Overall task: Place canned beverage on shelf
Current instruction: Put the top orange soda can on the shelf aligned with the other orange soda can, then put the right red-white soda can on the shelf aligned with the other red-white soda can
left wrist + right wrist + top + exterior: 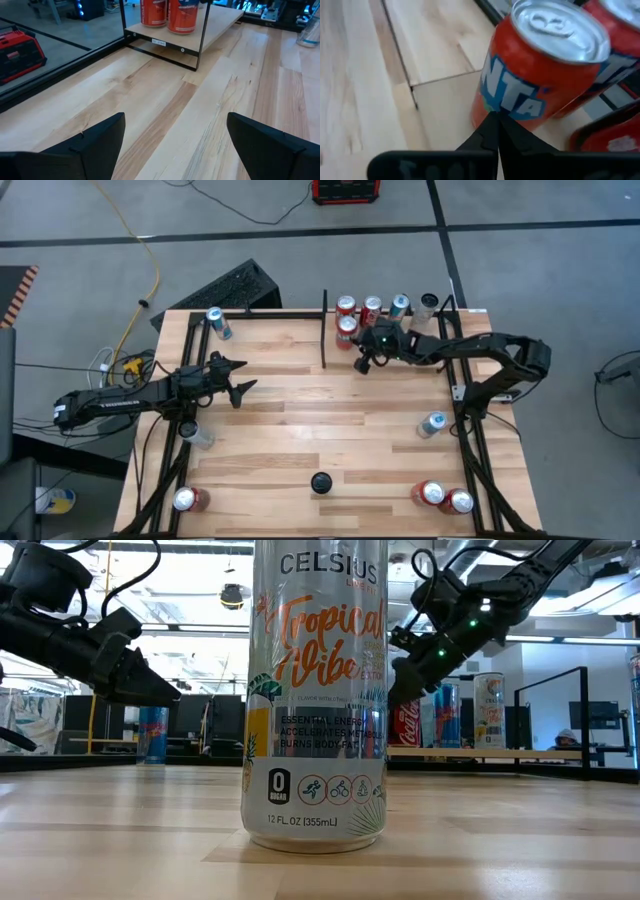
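Broad butcher-block worktop point(300, 430) under both arms, framed in black tube. At its far edge, the shelf point(400, 345): a light wood bay bounded on one side by a thin black divider bar point(324, 330), with a cluster of cans standing at its back. Left arm stretched in from the left side, left tool point(238, 378) hanging above bare wood toward the worktop's left, fingers point(95, 145) spread apart and empty, well apart from the shelf. Right arm bent in from the right side, right tool point(366, 361) at the shelf's front edge, just beside the orange Fanta can point(540, 65), fingers point(492, 132) pressed together in front of that can with nothing between them. Fanta can upright on the shelf near the divider bar, touching or nearly touching a red can point(615, 65) beside it. Closest to the low camera, a Celsius can point(315, 690) upright near the worktop's front middle, far from either tool. Other loose cans scattered along the left and right edges.
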Controlling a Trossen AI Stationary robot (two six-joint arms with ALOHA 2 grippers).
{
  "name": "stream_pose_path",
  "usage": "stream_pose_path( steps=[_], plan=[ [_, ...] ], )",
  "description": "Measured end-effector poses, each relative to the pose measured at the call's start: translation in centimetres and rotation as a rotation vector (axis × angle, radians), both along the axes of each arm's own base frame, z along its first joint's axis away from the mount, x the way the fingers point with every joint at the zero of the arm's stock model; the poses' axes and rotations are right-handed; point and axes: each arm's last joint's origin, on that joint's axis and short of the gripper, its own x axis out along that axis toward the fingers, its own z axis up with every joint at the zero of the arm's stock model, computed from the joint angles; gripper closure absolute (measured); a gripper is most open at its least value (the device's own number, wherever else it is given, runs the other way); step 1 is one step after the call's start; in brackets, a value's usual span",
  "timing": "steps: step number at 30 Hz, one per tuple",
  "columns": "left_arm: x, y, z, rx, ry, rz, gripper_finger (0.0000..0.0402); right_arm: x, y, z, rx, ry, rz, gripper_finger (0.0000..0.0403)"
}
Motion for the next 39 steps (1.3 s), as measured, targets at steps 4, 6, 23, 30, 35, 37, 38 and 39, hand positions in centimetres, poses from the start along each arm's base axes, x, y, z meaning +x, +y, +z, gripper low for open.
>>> stream_pose_path(
  steps=[4,6,23,30,35,37,38,39],
  plan=[
    [0.0,0.0,0.0,0.000,0.000,0.000,0.0068,-0.1,-0.3,0.1,-0.003,-0.008,-0.011,0.0383],
    [0.0,0.0,0.0,0.000,0.000,0.000,0.0068,-0.1,-0.1,0.0,0.006,-0.002,0.001,0.0386],
    [0.0,0.0,0.0,0.000,0.000,0.000,0.0068,0.1,-0.7,0.4,-0.022,-0.067,-0.021,0.0383],
    [0.0,0.0,0.0,0.000,0.000,0.000,0.0068,0.1,-0.5,0.1,-0.008,-0.036,-0.016,0.0383],
    [0.0,0.0,0.0,0.000,0.000,0.000,0.0068,0.1,0.5,-0.3,0.026,0.018,0.006,0.0383],
    [0.0,0.0,0.0,0.000,0.000,0.000,0.0068,-0.1,1.1,0.0,0.048,0.030,0.015,0.0383],
    [0.0,0.0,0.0,0.000,0.000,0.000,0.0068,-0.2,1.5,0.4,0.063,0.037,0.017,0.0383],
    [0.0,0.0,0.0,0.000,0.000,0.000,0.0068,-0.2,1.9,1.0,0.079,0.043,0.019,0.0383]
  ],
)
